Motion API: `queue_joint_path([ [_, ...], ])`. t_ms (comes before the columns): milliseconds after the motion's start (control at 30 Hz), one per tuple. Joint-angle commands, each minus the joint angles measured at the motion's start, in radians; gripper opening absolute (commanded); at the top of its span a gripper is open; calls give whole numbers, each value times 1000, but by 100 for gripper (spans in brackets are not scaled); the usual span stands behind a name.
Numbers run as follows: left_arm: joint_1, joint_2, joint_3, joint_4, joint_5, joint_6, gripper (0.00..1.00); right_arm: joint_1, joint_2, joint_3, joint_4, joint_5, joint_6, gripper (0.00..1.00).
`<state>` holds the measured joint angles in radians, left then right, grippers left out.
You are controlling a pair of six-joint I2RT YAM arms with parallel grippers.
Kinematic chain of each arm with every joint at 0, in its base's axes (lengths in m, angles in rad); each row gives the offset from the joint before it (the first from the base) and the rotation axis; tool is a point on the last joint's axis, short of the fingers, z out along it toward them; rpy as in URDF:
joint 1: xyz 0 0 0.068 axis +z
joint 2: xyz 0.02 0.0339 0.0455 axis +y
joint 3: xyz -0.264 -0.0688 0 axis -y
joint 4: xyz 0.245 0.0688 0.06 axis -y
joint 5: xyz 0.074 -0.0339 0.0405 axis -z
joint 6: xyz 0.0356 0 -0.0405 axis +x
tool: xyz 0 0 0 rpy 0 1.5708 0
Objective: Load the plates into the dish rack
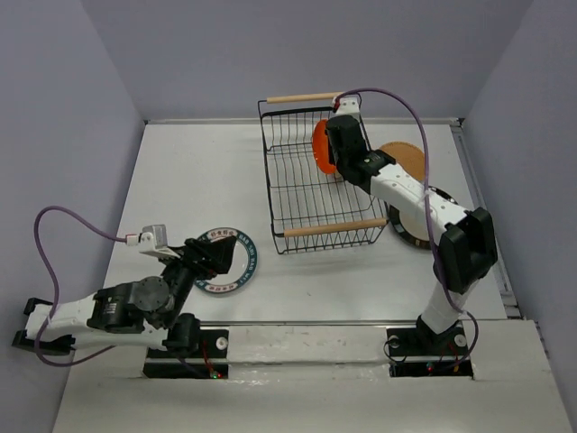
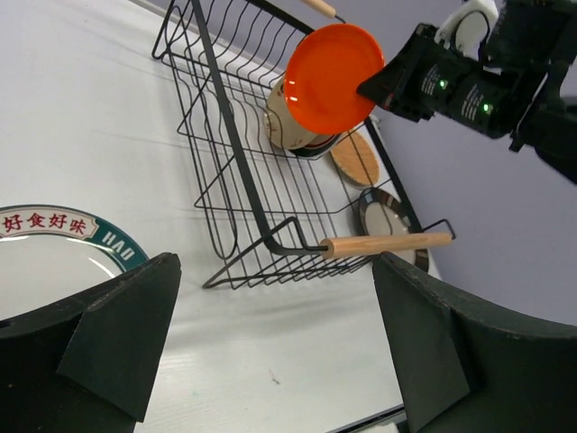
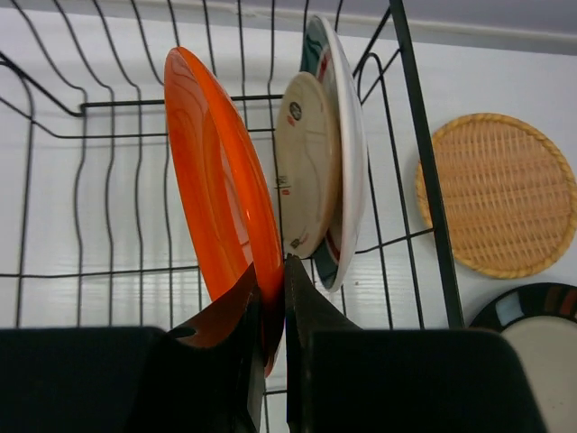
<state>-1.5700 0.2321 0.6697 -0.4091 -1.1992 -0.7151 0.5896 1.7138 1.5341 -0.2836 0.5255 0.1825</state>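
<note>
My right gripper (image 3: 272, 287) is shut on the upper edge of the orange-red plate (image 3: 212, 171), holding it on edge over the far part of the black wire dish rack (image 1: 268, 171). A beige plate (image 3: 306, 167) and a white green-rimmed plate (image 3: 350, 135) stand on edge together at the rack's far right end. Another green-rimmed plate (image 1: 245, 257) lies flat on the table at the left. My left gripper (image 1: 212, 257) hangs over it, open with nothing between its fingers (image 2: 135, 316). In the left wrist view the orange-red plate (image 2: 332, 77) hovers above the dish rack (image 2: 388, 244).
A tan woven plate (image 1: 404, 161) and a black-rimmed plate (image 1: 410, 224) lie on the table just right of the rack, under the right arm. Grey walls close in the table at the back and sides.
</note>
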Motion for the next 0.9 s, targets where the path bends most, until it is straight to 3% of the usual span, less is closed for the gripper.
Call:
queue_joint_path([
  [0, -5, 31, -91, 169, -53, 105, 99, 4, 74, 130, -5, 212, -51, 7],
  [267, 1, 352, -16, 207, -118, 146, 99, 4, 219, 210, -28, 277, -41, 7],
  [333, 31, 417, -15, 295, -114, 239, 99, 4, 262, 244, -34, 292, -43, 7],
  [400, 89, 446, -30, 411, -13, 305, 99, 4, 292, 259, -40, 292, -48, 7],
  [433, 182, 463, -54, 459, 45, 342, 99, 4, 302, 271, -42, 295, -49, 7],
  [467, 242, 463, -68, 539, 190, 354, 99, -5, 317, 276, -43, 300, -51, 7],
  [600, 474, 444, -127, 624, 413, 315, 98, -14, 339, 284, -46, 300, -51, 7],
  [867, 579, 486, -111, 573, 467, 247, 99, -24, 400, 313, -54, 272, -54, 7],
])
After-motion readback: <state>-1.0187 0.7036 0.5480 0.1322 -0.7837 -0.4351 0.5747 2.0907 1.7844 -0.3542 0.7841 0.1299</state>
